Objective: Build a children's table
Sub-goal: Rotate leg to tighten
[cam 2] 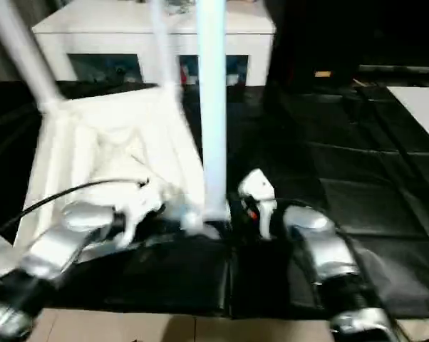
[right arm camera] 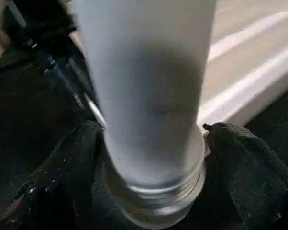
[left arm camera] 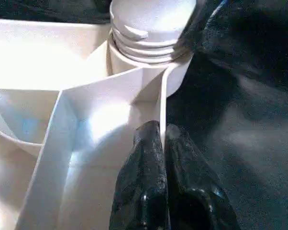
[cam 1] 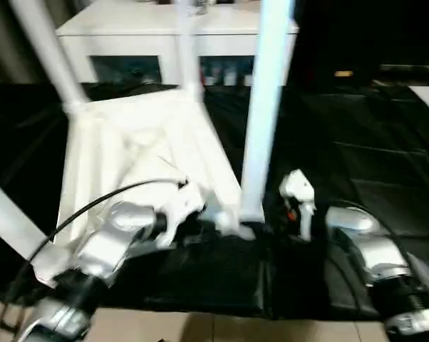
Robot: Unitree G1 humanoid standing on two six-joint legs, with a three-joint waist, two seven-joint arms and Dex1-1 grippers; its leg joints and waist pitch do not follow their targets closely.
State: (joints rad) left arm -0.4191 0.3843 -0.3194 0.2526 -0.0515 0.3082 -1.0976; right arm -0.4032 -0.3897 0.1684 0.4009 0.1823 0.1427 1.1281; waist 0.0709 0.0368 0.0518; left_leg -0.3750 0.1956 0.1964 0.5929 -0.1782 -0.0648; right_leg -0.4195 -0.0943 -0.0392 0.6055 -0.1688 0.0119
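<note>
The upside-down table lies on the dark floor mat, light but stiff and smooth, its thin rim pinched by the left hand while the right hand stands wide around a leg, low by the socket.

Two silver, rounded forearms end in black ribbed cuffs. A thin black cable arcs over the left one. White wrist housings carry pincer fingers of glossy black.
</note>
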